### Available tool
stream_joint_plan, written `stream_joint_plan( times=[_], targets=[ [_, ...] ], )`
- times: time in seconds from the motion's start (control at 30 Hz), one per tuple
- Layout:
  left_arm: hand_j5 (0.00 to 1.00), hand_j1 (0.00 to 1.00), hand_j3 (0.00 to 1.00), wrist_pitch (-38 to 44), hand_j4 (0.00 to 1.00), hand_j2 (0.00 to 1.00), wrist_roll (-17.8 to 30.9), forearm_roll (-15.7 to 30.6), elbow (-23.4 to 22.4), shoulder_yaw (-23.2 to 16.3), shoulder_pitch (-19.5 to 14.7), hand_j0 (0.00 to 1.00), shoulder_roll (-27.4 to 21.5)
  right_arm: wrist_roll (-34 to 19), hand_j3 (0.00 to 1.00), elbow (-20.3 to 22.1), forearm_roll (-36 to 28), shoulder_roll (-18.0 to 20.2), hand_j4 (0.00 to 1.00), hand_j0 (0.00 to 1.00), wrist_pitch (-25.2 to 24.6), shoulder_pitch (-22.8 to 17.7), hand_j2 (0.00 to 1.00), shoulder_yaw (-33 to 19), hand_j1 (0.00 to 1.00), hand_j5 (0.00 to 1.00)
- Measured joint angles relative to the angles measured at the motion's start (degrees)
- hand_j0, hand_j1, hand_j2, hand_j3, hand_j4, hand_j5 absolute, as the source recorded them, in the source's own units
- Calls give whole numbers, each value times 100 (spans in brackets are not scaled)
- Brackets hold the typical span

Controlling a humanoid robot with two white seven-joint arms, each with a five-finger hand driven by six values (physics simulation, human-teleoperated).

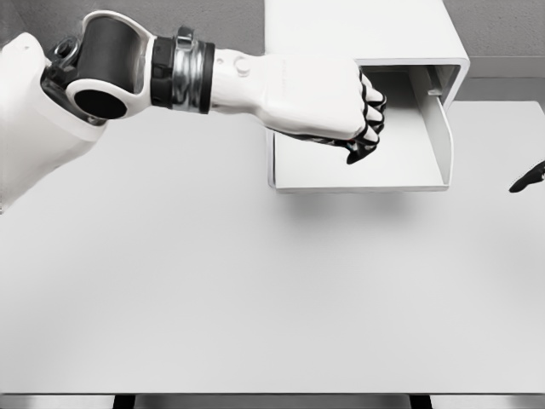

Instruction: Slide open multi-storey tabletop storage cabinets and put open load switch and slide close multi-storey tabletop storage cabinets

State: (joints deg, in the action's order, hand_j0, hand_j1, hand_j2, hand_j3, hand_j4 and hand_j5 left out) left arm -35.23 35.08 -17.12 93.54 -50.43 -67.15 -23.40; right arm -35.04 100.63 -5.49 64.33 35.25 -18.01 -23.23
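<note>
A white tabletop storage cabinet (358,34) stands at the back of the table, right of the middle. Its drawer (430,128) is slid out toward me, and the drawer floor that shows is bare. My left hand (362,128) hangs over the drawer's left half with its fingers curled tight. A small dark piece, which is the tip of one of my own fingers, pokes out under the fist; the rest of it is hidden. At the right edge only a dark tip of my right hand (528,177) shows.
The white table (255,290) spreads wide in front of the cabinet. My left forearm (179,72) crosses the upper left, above the table. The table's front edge runs along the bottom of the view.
</note>
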Motion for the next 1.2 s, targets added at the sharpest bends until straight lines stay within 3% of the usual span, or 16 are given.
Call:
stream_joint_plan(
  times=[0.1, 0.17, 0.27, 0.37, 0.5, 0.8, 0.9, 0.97, 1.07, 1.1, 1.2],
  targets=[
    [33, 33, 33, -1, 33, 33, 0, -333, -141, -122, 0, 33, 307, 1, 49, 10, 17, -51, 49, 49, -1, -554, 49, -100, 49, 49],
    [33, 33, 33, 0, 33, 33, 0, -493, -259, -158, 0, 33, 426, 2, 49, 13, 89, -92, 49, 49, -7, -572, 49, -7, 49, 49],
    [33, 33, 33, 3, 33, 33, 1, -759, -500, -182, 0, 33, 546, 3, 50, 15, 411, -205, 50, 50, -10, -405, 50, 371, 50, 50],
    [33, 33, 33, 0, 33, 33, 1, -995, -816, -213, 0, 33, 682, 3, 52, 16, 649, -263, 52, 52, -16, 403, 52, 1129, 52, 52],
    [34, 34, 34, 0, 34, 34, 1, -1127, -1009, -239, -9, 34, 759, 3, 54, 16, 821, -288, 54, 54, -8, 457, 54, 1779, 54, 54],
    [38, 38, 38, 7, 38, 38, 3, -1164, -1202, -236, -9, 38, 800, 3, 56, 16, 873, -297, 56, 56, -10, 694, 56, 2101, 56, 56],
    [44, 44, 44, 11, 44, 44, 5, -1153, -1369, -231, -18, 44, 803, 3, 57, 17, 869, -297, 57, 57, -10, 799, 57, 2113, 57, 57],
    [58, 58, 58, 16, 58, 58, 11, -1129, -1464, -227, -18, 58, 804, 3, 58, 17, 863, -297, 58, 58, -11, 931, 58, 2117, 58, 58],
    [96, 96, 96, 33, 96, 96, 22, -1046, -1570, -219, -9, 96, 808, 3, 58, 17, 861, -297, 58, 58, -10, 958, 58, 2119, 58, 58],
    [100, 100, 100, 30, 100, 100, 21, -1053, -1587, -214, -9, 100, 808, 3, 59, 17, 860, -297, 59, 59, -10, 1010, 59, 2120, 59, 59],
    [100, 100, 100, 15, 100, 100, 4, -1127, -1613, -192, -9, 100, 809, 3, 59, 17, 855, -297, 59, 59, -10, 1081, 59, 2120, 59, 59]
  ],
)
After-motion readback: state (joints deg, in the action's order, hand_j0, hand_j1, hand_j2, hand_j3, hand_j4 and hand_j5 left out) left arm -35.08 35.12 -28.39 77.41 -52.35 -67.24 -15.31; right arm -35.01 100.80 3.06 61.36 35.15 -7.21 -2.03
